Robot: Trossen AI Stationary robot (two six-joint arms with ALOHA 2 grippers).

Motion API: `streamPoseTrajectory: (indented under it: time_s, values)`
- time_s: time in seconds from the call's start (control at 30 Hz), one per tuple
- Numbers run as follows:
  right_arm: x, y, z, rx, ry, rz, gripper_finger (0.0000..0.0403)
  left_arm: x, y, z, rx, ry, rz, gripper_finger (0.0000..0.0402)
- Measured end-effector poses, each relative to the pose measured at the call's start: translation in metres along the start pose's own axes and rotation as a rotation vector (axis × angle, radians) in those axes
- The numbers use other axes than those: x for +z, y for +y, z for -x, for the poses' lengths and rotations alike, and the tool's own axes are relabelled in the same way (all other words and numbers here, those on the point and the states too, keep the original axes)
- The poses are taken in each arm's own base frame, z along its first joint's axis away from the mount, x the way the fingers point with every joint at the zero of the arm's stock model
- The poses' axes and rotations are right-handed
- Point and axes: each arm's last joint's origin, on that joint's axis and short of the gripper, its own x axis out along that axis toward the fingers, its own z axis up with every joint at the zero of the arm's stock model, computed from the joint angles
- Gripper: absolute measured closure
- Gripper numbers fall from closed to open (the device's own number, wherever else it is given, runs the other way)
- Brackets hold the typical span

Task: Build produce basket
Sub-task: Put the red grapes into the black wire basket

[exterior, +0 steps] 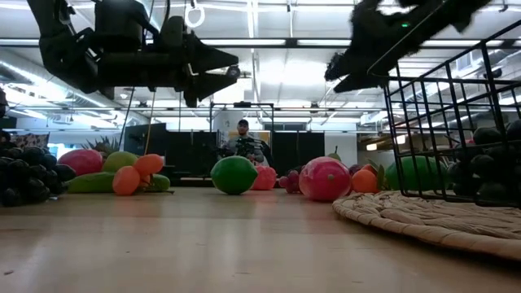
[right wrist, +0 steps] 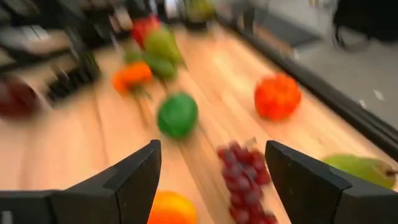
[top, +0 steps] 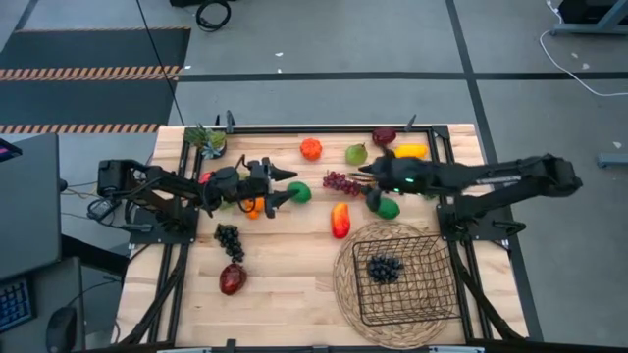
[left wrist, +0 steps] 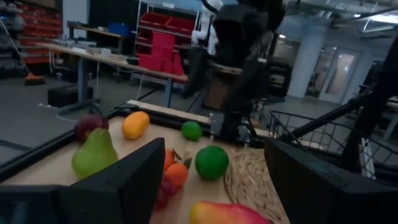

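The black wire basket (top: 432, 284) stands on a round woven mat (top: 345, 284) at the near right, with a dark grape bunch (top: 384, 268) lying inside. My left gripper (top: 287, 184) is open and empty above the table, beside a green lime (top: 300, 193); it also shows in the low view (exterior: 221, 75). My right gripper (top: 363, 176) is open and empty, in the air just right of a red grape bunch (top: 340, 182), which lies on the table ahead of its fingers in the right wrist view (right wrist: 242, 177). Both grippers face each other across the table's middle.
Loose produce lies around: an orange fruit (top: 311, 149), a pear (top: 355, 154), a yellow fruit (top: 411, 151), a green fruit (top: 389, 208), a red-yellow mango (top: 340, 220), dark grapes (top: 229, 240), a dark red fruit (top: 232, 278) and small round orange fruits. A person (exterior: 242, 140) sits beyond the table.
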Motion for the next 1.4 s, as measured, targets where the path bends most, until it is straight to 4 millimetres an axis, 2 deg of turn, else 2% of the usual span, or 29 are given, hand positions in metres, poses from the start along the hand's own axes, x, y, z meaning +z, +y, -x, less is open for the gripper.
streamPoseTrajectory:
  time_s: [0.17, 0.33, 0.5, 0.67, 0.83, 1.17, 1.3, 1.4]
  values:
    - [0.024, 0.006, -0.028, -0.070, 0.248, 0.058, 0.0114, 0.002, -0.003, 0.000, -0.049, -0.004, 0.024, 0.0120]
    - [0.035, 0.004, -0.058, -0.098, 0.403, 0.062, 0.0126, 0.004, -0.006, 0.001, -0.143, 0.011, 0.066, 0.0120]
    - [0.032, -0.002, -0.090, -0.102, 0.498, 0.071, 0.0143, 0.006, -0.014, 0.003, -0.252, 0.029, 0.113, 0.0120]
    - [0.018, -0.008, -0.117, -0.134, 0.612, 0.099, 0.0163, 0.006, -0.029, 0.004, -0.318, 0.019, 0.075, 0.0125]
    - [0.007, -0.011, -0.132, -0.181, 0.713, 0.121, 0.0176, 0.009, -0.035, 0.005, -0.345, 0.005, 0.068, 0.0137]
    - [-0.005, -0.010, -0.146, -0.167, 0.765, 0.114, 0.0179, 0.007, -0.039, 0.005, -0.357, 0.017, 0.058, 0.0166]
    - [-0.008, -0.010, -0.152, -0.168, 0.763, 0.112, 0.0205, 0.007, -0.039, 0.005, -0.356, 0.018, 0.058, 0.0176]
    - [-0.010, -0.010, -0.154, -0.173, 0.764, 0.117, 0.0241, 0.007, -0.039, 0.005, -0.357, 0.022, 0.077, 0.0184]
